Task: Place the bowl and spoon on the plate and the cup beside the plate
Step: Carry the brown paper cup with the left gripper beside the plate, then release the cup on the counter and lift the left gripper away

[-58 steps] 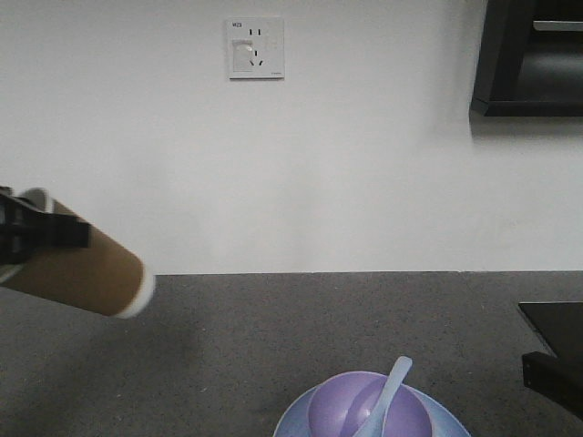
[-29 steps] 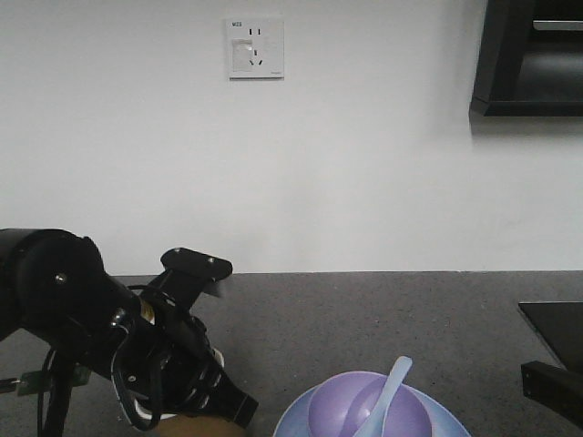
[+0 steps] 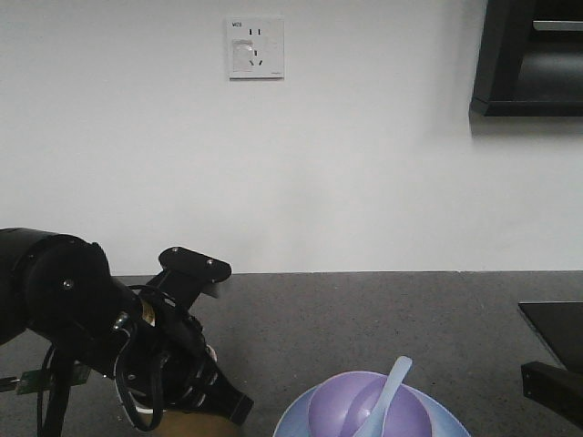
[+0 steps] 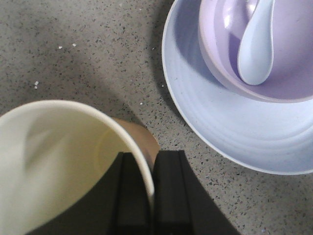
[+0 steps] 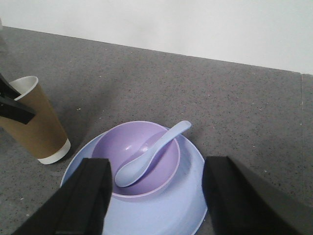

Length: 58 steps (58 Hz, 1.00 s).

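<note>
The cup [image 5: 35, 123] is seen at the left edge of the right wrist view, tilted on the grey speckled table [image 5: 234, 103], just beside the plate [image 5: 181, 210]. Its rim is pinched by the left claw [image 4: 150, 196], one finger inside the cream wall and one outside. In the lower centre of that view the bowl [image 5: 156, 169] sits on the plate, and the spoon [image 5: 146, 157] lies in the bowl with its handle pointing to the upper right. The right claw [image 5: 154, 196] is held wide, its fingers [image 5: 80, 200] framing the plate at the bottom corners, with nothing gripped.
</note>
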{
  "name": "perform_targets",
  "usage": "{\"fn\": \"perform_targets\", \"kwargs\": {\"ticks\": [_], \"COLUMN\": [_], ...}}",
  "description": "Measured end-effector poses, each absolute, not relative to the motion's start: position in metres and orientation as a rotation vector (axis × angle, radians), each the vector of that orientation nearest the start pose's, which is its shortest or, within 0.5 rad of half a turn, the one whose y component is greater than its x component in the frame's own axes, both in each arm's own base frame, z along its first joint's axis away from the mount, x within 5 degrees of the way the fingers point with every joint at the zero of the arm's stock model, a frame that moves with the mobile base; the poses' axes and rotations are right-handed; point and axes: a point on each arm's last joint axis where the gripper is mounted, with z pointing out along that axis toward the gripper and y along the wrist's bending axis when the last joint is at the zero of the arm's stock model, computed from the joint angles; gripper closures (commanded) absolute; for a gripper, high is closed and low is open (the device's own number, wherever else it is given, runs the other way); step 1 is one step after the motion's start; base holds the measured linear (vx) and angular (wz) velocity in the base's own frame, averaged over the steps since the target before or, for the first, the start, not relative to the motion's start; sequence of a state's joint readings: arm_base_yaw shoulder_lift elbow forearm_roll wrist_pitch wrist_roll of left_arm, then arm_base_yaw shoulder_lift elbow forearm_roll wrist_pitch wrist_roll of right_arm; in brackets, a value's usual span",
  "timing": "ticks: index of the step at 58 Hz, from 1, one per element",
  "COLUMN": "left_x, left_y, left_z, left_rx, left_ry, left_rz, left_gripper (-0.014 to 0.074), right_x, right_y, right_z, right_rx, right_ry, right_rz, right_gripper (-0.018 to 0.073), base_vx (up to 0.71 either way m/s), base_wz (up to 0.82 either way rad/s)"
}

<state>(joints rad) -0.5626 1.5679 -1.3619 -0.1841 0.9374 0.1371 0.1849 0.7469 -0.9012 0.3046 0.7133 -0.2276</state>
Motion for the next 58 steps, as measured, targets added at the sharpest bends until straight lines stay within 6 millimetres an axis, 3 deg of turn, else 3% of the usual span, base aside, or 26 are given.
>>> {"fn": "perform_targets", "kwargs": {"ticks": [16, 29, 47, 58], "left_x": [0.276, 0.279, 0.28, 0.258], "left_y": [-0.19, -0.192, -0.193, -0.173], "left_z": [0.321, 0.34, 0.397, 0.452], "left_rx": [0.821, 0.81, 0.797, 0.785], "left_ry": [2.518, 2.466, 2.332, 2.055], "left_rz": [-0.378, -0.392, -0.423, -0.347], "left_gripper": [0.014, 0.0115, 0.0125, 0.0189], "right_x": [0.132, 0.132, 0.132, 0.132], "right_y": [0.043, 0.043, 0.043, 0.043], "right_z": [0.386, 0.386, 0.386, 0.386], "right_rx": [-0.307, -0.307, -0.307, -0.307], "right_ry": [2.003, 2.003, 2.003, 2.004], "right_rz": [0.32, 0.32, 0.32, 0.321], "right_gripper": [0.009, 0.009, 0.009, 0.009], "base_vx": [0.0, 0.0, 0.0, 0.0], "base_wz": [0.0, 0.0, 0.0, 0.0]}}
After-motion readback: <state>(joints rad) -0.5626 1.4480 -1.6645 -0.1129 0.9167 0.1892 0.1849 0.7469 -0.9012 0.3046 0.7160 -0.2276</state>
